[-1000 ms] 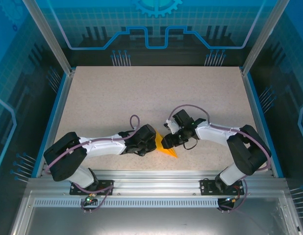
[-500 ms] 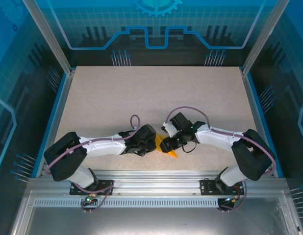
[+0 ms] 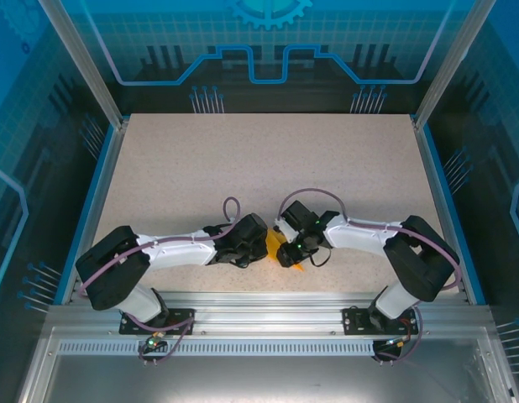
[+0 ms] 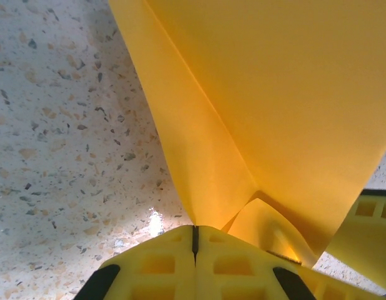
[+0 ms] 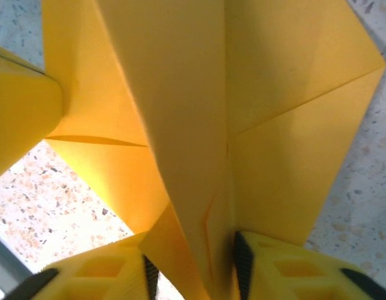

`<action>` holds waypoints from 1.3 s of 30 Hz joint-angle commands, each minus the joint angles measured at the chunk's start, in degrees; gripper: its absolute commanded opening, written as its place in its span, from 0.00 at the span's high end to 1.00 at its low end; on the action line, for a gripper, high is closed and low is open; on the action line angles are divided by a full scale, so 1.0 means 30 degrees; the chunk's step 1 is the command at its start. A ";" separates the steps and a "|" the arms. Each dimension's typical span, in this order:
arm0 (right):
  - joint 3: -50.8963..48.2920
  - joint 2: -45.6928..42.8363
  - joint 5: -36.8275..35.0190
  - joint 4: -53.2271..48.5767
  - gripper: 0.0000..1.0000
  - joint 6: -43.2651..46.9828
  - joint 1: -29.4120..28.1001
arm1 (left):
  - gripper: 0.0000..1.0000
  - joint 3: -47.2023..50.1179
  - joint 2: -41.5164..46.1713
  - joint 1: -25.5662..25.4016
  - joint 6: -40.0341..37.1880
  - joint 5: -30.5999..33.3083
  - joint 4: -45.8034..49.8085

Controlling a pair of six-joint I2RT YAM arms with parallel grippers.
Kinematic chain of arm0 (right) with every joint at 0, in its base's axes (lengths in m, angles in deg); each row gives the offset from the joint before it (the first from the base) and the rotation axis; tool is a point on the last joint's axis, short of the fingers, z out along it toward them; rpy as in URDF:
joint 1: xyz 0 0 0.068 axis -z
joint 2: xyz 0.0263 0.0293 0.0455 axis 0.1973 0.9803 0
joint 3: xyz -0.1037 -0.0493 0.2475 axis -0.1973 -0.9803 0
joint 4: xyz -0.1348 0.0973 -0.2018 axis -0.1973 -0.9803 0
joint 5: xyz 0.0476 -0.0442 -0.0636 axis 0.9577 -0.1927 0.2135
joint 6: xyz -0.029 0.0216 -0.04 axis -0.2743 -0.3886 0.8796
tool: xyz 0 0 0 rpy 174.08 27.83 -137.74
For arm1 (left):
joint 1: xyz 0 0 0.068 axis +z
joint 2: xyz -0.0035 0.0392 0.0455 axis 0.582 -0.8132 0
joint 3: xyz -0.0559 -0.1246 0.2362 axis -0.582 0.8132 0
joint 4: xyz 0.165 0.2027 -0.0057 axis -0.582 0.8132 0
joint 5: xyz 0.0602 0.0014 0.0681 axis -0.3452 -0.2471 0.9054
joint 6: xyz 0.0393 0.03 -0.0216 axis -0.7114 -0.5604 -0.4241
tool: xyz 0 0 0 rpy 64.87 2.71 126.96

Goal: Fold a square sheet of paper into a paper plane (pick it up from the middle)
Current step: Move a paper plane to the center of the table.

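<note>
Two claws share one sheet at 6 o'clock on the speckled table [image 3: 243,168], close to the near edge: the orange-yellow paper [image 3: 273,244], already creased into a pointed shape, hangs between them just above the surface. The left claw [image 4: 194,234], at the paper's 9 o'clock, is closed tight, its yellow fingers meeting on a corner where several layers bunch. The right claw [image 5: 192,262], at 3 o'clock, stands narrowly parted with a folded ridge in the gap, close to the right black pad but clear of the left one. The sheet is thin, matte and smooth, with crisp straight creases fanning from the held end and one loose flap curling near the left fingers. With both claws this close, the risk looks plain: any pull apart could tear the paper or drag it out of one grip, a squeeze off the crease could set a crooked fold, and the bunched corner may crumple instead of lying flat
</note>
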 commanded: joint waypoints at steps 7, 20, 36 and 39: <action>0.1101 0.0356 -0.2150 -0.1494 0.79 -0.0814 -0.1152 | 0.99 0.0064 -0.0020 -0.0013 -0.0367 0.0406 0.0279; 0.1820 -0.1219 -0.5428 -0.3133 0.94 -0.3700 -0.1541 | 0.64 0.0765 0.2637 -0.0035 -0.0420 0.2010 0.1578; 0.7050 0.4774 -0.7446 -0.6175 0.92 -1.0265 -0.0479 | 0.41 0.5202 1.0974 0.1318 0.0545 0.4885 0.4420; 0.8297 0.5677 -0.7527 -0.6497 0.93 -1.0231 -0.0496 | 0.41 0.5737 1.1797 0.1539 0.0490 0.4787 0.4619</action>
